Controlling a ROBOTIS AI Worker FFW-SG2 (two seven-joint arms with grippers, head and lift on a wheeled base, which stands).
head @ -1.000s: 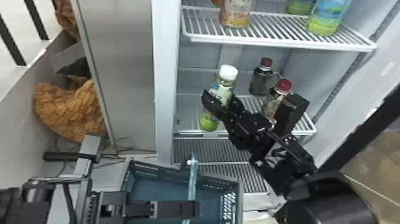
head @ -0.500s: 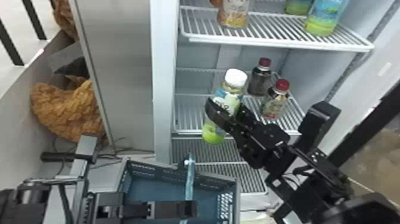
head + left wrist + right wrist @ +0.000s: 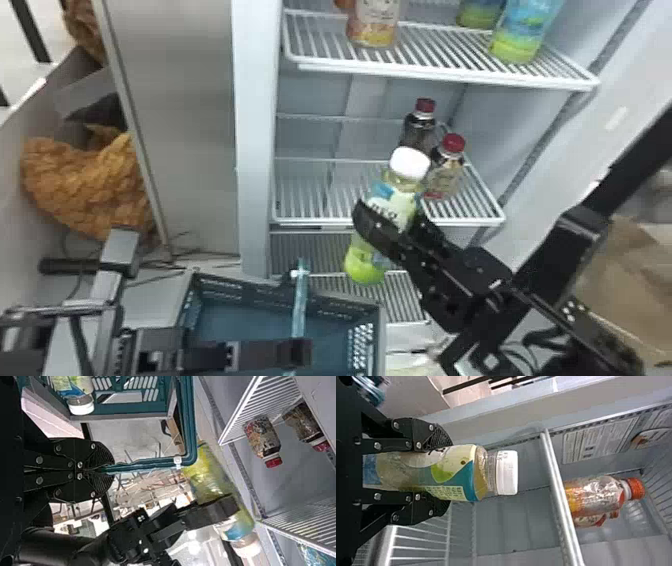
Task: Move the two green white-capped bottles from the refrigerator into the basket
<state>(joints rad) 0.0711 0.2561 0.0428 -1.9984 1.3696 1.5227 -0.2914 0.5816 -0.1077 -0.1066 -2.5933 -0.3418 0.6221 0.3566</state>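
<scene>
Black, two-fingered right tool [image 3: 392, 216]: clamped around the body of a green white-capped bottle [image 3: 406, 195], fingers on opposite sides, cap uppermost and tilted toward the robot's right. Bottle position: in front of the middle shelf [image 3: 315, 219], above and to the right of the blue-green basket [image 3: 250, 294]. Left tool [image 3: 300, 352]: narrow, gripping the basket's teal handle [image 3: 300, 312]. A second white-capped bottle [image 3: 81, 404] lies in the basket, beside the slotted wall. Two red-capped bottles [image 3: 445, 172] stand on the middle shelf; an orange-labelled bottle [image 3: 374, 25] and a blue-and-green bottle [image 3: 522, 32] occupy the upper shelf [image 3: 445, 55].
</scene>
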